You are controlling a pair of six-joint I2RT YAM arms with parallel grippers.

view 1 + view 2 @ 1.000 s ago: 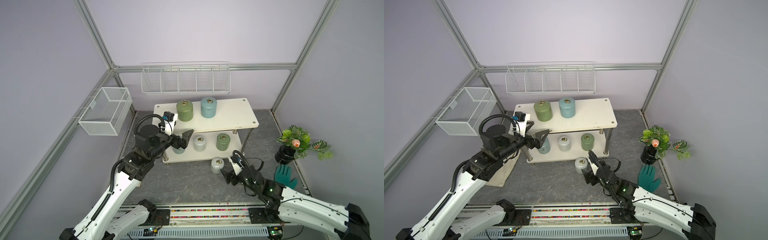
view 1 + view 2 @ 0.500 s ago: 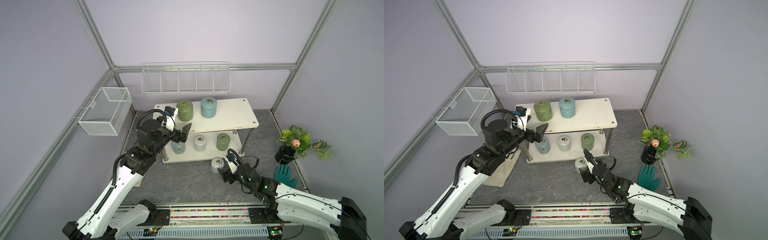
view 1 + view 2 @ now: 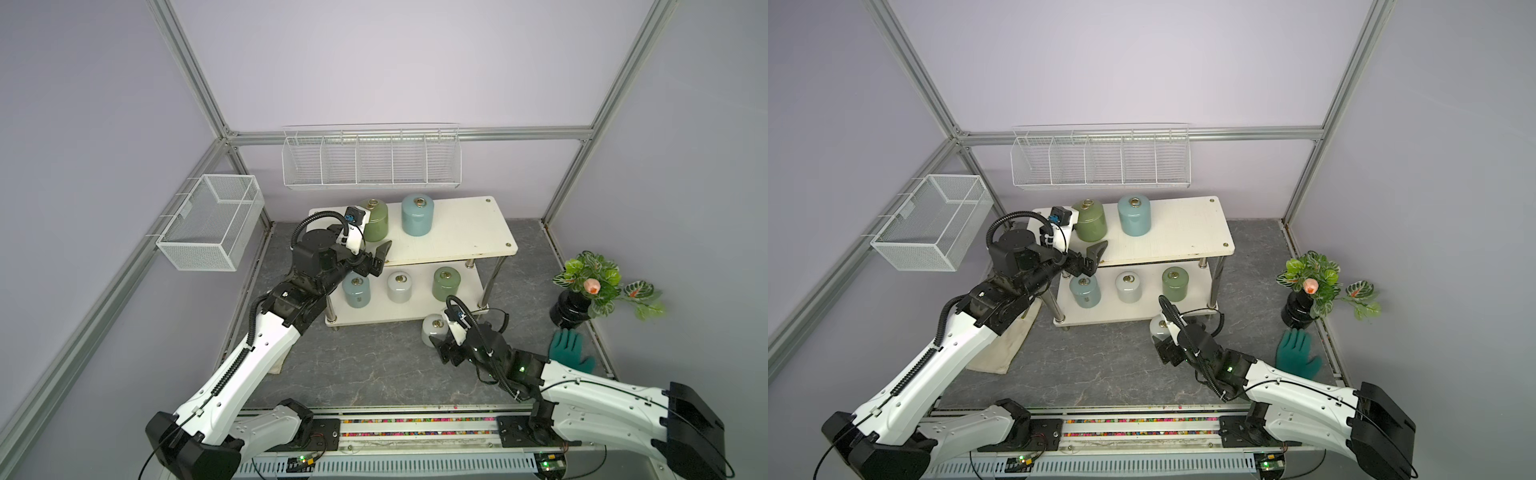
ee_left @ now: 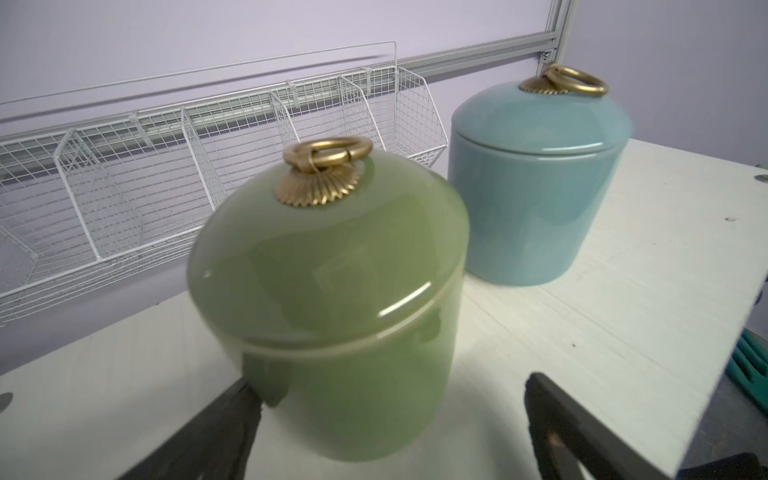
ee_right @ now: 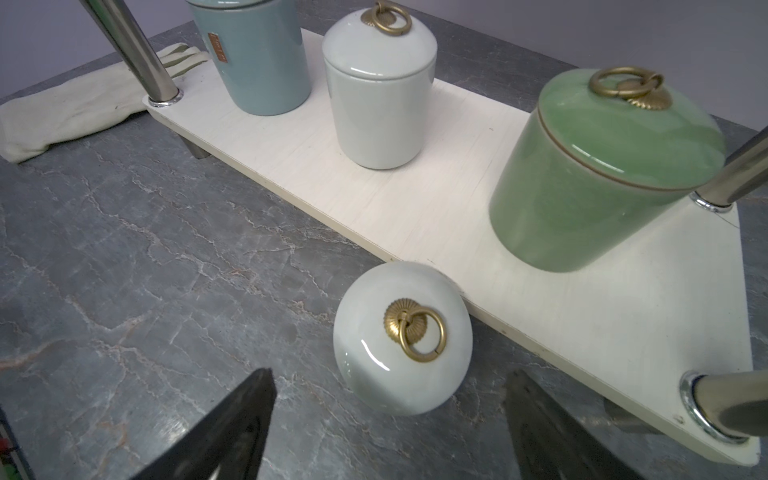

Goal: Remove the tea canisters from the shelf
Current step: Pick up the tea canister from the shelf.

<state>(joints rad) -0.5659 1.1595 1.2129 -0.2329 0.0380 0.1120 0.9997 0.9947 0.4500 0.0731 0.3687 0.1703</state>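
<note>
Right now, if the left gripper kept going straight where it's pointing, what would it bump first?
Probably the olive green canister on the shelf's top board. The left wrist view shows it straight ahead, framed by the open left gripper. I can't tell exactly how near it is.

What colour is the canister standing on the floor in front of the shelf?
White and glossy; the canister shows best in the right wrist view.

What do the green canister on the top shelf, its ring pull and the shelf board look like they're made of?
Green canister: likely glazed ceramic, glossy, with sharp light reflections. Ring pull: brass-looking metal, dull gold sheen. Shelf board: probably laminated wood, matte cream with faint grain lines.
</note>
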